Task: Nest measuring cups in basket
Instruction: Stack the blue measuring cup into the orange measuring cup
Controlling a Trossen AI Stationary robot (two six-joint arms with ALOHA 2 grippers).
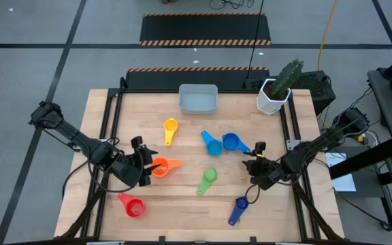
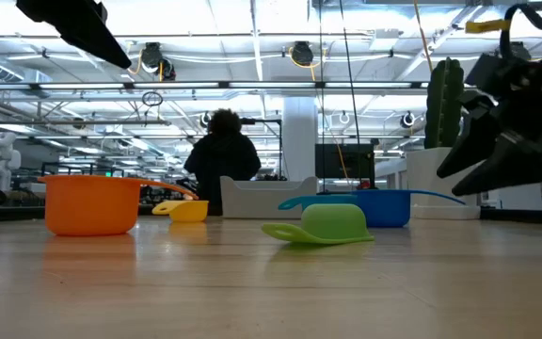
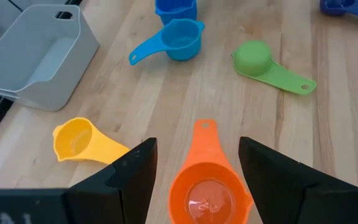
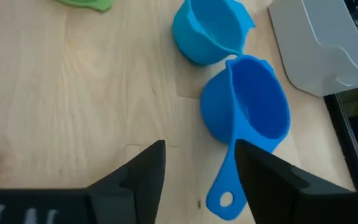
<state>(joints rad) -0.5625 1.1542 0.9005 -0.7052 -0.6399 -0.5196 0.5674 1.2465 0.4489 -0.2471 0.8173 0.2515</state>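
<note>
1. Cactus in a white faceted pot (image 1: 275,96) sits at the table's back corner, right of the shallow grey-blue plastic basket (image 1: 198,99).
2. Seven plastic measuring cups lie scattered outside it, green one (image 1: 208,179) upside down.
3. Left gripper (image 1: 143,164) is spread well above the orange cup (image 3: 209,194); right gripper (image 1: 256,158) gapes at the blue cup's handle (image 4: 224,190).
</note>
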